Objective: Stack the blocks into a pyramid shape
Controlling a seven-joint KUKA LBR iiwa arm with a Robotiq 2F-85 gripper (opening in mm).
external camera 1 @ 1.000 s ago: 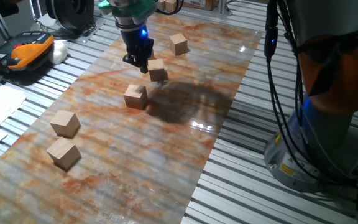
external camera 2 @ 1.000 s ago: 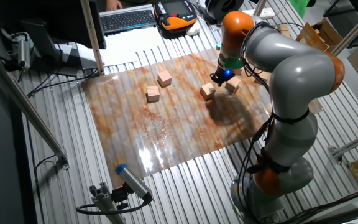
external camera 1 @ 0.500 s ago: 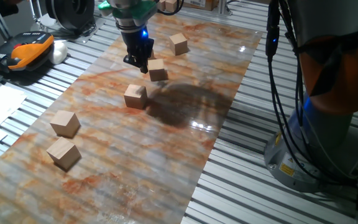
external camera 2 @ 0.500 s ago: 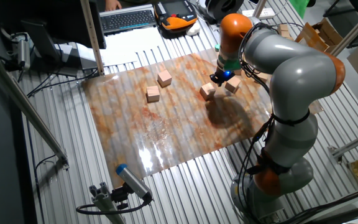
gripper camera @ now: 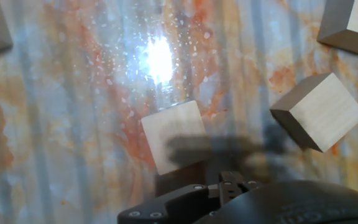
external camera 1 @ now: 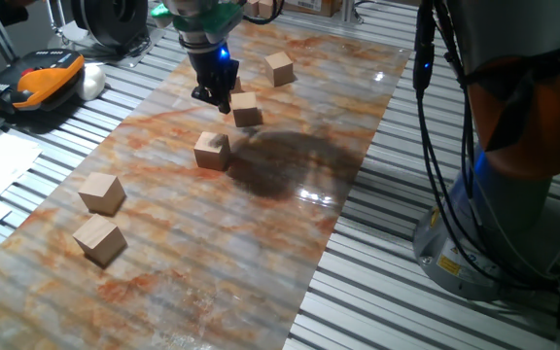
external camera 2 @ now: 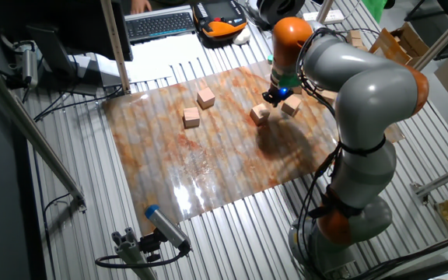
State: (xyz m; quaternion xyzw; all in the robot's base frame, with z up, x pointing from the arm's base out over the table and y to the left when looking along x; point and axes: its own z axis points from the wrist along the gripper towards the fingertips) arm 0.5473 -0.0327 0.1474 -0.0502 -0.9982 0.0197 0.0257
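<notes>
no readable text, labels or numbers anywhere.

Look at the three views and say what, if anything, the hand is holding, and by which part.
Nothing is held. The hand hangs above the table beside a block; all visible blocks lie loose on the mat.

A marbled orange-grey mat [external camera 1: 261, 233] covers the slatted metal desk [external camera 1: 436, 311]; a black keyboard [external camera 2: 159, 23] and an orange-black handheld controller [external camera 1: 42, 80] lie beyond it.

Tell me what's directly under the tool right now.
A block lying flat on the marbled mat, under the tool. Its near edge is shadowed; the tool's fingertips are in view.
</notes>
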